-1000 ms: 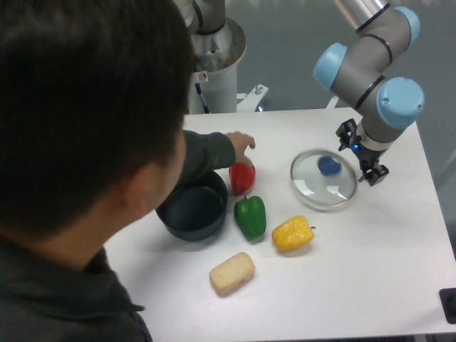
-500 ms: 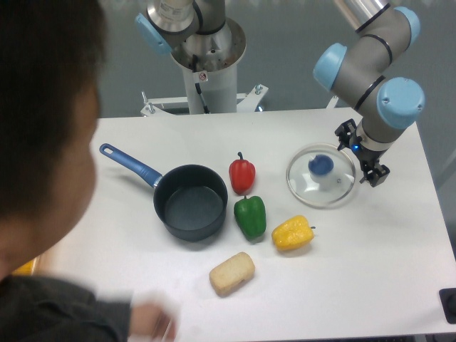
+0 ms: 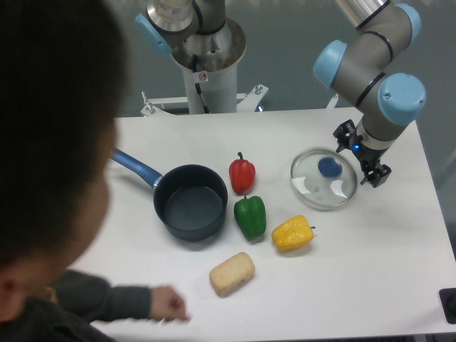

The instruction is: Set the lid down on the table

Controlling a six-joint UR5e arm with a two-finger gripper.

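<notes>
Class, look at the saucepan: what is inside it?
The saucepan looks empty: its dark floor shows, and its lid lies apart on the table. The near inner wall is hidden behind the rim.

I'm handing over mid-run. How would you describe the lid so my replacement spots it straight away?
Start at the white table and go to its right side, just below the arm's end effector. There lies the lid, up and to the right of the yellow pepper. It is the only flat, see-through disc there, with a thin metal rim and a small blue knob in the middle.
</notes>
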